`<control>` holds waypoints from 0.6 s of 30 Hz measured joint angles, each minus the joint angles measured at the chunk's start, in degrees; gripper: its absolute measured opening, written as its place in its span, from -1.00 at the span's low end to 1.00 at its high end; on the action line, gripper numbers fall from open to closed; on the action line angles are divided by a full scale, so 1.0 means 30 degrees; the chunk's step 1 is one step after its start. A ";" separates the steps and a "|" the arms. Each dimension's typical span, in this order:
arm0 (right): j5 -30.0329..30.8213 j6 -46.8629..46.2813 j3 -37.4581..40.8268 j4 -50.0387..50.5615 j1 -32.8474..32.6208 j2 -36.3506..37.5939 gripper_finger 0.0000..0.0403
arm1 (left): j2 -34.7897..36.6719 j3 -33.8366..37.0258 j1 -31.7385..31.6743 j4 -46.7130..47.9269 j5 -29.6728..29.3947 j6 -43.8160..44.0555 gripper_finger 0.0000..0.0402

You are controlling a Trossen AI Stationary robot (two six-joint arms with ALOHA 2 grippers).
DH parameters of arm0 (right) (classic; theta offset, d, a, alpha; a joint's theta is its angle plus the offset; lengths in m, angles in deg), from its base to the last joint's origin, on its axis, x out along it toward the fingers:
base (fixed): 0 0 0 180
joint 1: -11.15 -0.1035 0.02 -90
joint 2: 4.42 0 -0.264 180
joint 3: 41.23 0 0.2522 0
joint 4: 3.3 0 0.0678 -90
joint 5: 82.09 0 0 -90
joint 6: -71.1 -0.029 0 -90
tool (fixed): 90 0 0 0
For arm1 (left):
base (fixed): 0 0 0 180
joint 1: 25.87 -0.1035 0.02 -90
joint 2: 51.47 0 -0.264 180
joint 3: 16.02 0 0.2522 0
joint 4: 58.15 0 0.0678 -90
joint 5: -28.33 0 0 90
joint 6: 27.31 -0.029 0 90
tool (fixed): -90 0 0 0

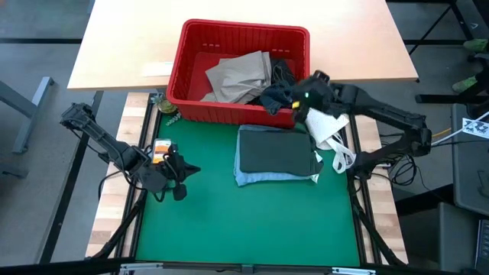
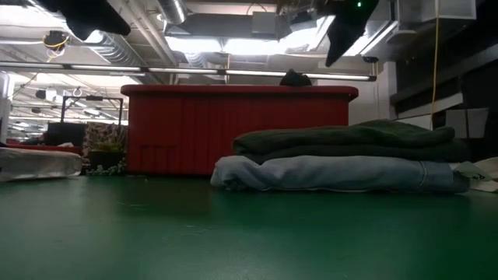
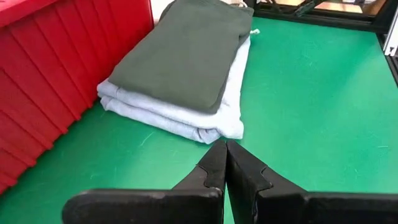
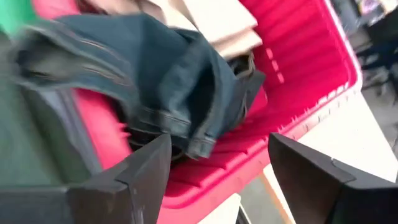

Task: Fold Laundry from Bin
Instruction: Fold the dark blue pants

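Green table mat [image 1: 229, 221] spread across the work area, bordered by the wooden table top at the far side

Red bin [image 1: 191, 76] standing at the far edge of the mat, slotted wall facing the folded stack; tan khaki trousers [image 1: 241, 76] lying crumpled inside, dark blue denim jeans [image 1: 276, 95] draped over the near rim toward the right corner, one part inside and one part hanging outside

Folded stack just in front of the bin, right of centre: dark green garment [image 1: 276, 151] lying flat on top of the light blue garment [image 1: 263, 178], the blue edge showing along the near side

Right gripper [image 4: 217, 168] raised above the bin's near right corner, directly over the jeans, fingers wide apart, nothing clamped

Left gripper [image 3: 225, 163] parked low over the mat at the left side, well apart from the stack, fingers pressed together, empty
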State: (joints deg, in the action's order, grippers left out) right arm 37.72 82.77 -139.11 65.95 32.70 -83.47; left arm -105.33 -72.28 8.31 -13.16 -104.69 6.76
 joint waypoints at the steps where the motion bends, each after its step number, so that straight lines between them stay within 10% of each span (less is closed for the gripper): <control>1: -0.0443 0.0234 0.0000 -0.0008 0.0516 -0.0069 0.30 | 0.0000 0.0000 0.0000 -0.0135 0.0003 -0.0006 -0.99; 18: -0.3424 0.1832 0.0022 -0.0046 0.2707 -0.3496 0.18 | 0.0000 0.0000 -0.0007 -0.0585 -0.0563 -0.0010 -0.99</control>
State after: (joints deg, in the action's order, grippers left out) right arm 27.45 88.27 -139.04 65.81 40.82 -93.96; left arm -105.33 -72.28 8.28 -14.92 -106.38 6.73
